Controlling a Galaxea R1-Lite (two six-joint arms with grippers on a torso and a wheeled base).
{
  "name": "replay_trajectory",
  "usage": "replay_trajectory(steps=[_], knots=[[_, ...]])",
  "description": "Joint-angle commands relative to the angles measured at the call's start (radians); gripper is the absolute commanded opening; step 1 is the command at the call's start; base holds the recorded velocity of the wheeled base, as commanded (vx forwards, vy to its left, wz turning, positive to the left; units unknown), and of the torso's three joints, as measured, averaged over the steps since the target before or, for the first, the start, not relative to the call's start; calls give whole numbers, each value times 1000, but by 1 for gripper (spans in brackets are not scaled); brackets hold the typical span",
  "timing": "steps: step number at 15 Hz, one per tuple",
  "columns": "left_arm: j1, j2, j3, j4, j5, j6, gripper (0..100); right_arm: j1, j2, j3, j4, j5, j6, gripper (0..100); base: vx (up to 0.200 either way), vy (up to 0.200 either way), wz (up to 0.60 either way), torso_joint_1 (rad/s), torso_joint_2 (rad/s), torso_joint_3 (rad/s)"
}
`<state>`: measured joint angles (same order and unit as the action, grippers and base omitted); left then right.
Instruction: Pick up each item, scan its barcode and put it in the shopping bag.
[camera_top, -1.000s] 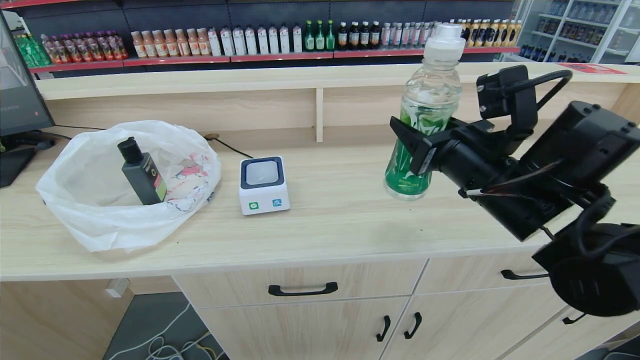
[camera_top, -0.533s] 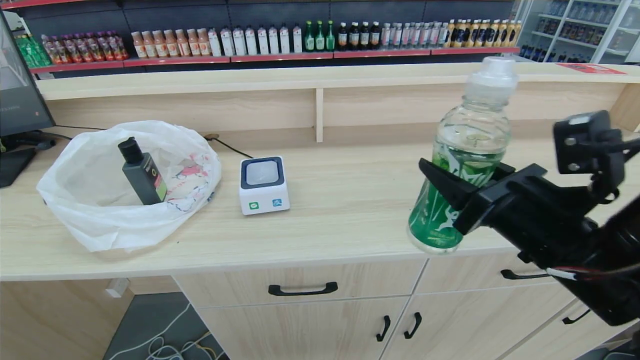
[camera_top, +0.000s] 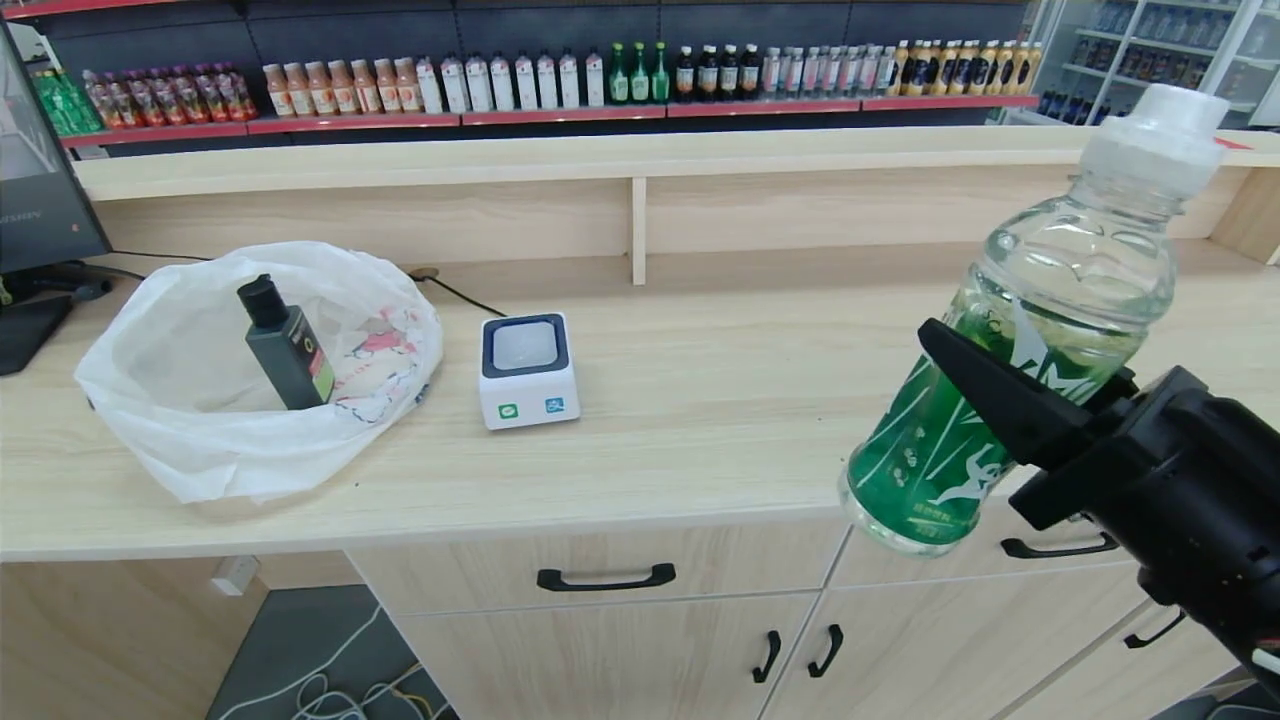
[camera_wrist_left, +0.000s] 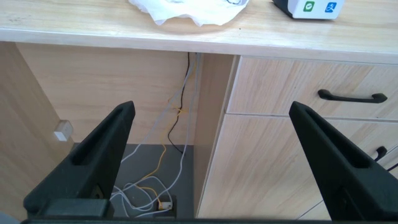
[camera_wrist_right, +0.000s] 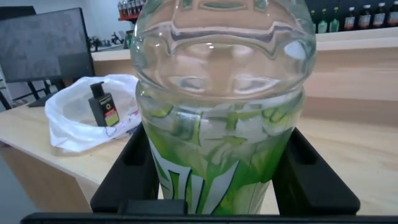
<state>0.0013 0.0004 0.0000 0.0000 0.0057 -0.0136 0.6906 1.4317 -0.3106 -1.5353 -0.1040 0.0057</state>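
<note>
My right gripper (camera_top: 1040, 400) is shut on a clear drink bottle (camera_top: 1010, 330) with a green label and white cap, held tilted in the air at the right, over the counter's front edge. In the right wrist view the bottle (camera_wrist_right: 224, 124) sits between the two black fingers (camera_wrist_right: 127, 171). A white scanner box (camera_top: 527, 370) stands mid-counter. The white shopping bag (camera_top: 180, 430) lies open at the left with a dark green bottle (camera_top: 285, 345) upright in it. My left gripper (camera_wrist_left: 211, 155) is open a little above the counter top's height, in front of the cabinet.
The wooden counter (camera_top: 680, 430) has a raised back ledge. A monitor (camera_top: 40, 200) stands at the far left. Drawers with black handles (camera_top: 605, 578) are below. Shelves of drinks (camera_top: 600, 75) line the back wall. Cables (camera_wrist_left: 155, 186) lie on the floor.
My right gripper has carried the green bottle to the right and toward the camera, off the counter's middle to over its front edge. Bag and scanner have not moved.
</note>
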Motion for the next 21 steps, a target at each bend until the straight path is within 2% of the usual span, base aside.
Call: replay_trajectory(steps=[1,3,8,12,14,16,17,18,19,21], knots=[[0,0,0,0,0,0,100,9,-10,27,1,1,5,0,0,0,0,0,0,0],[0,0,0,0,0,0,100,9,-7,15,1,1,-3,0,0,0,0,0,0,0],[0,0,0,0,0,0,100,10,-11,35,1,20,-125,0,0,0,0,0,0,0],[0,0,0,0,0,0,100,24,0,35,-2,27,-538,0,0,0,0,0,0,0],[0,0,0,0,0,0,100,109,-8,12,0,7,-756,0,0,0,0,0,0,0],[0,0,0,0,0,0,100,184,3,4,0,-14,-886,0,0,0,0,0,0,0],[0,0,0,0,0,0,100,280,6,-18,0,-59,-998,0,0,0,0,0,0,0],[0,0,0,0,0,0,100,329,13,-21,1,-79,-1037,0,0,0,0,0,0,0],[0,0,0,0,0,0,100,431,41,-42,0,-132,-1115,0,0,0,0,0,0,0],[0,0,0,0,0,0,100,526,70,-59,-2,-184,-1213,0,0,0,0,0,0,0]])
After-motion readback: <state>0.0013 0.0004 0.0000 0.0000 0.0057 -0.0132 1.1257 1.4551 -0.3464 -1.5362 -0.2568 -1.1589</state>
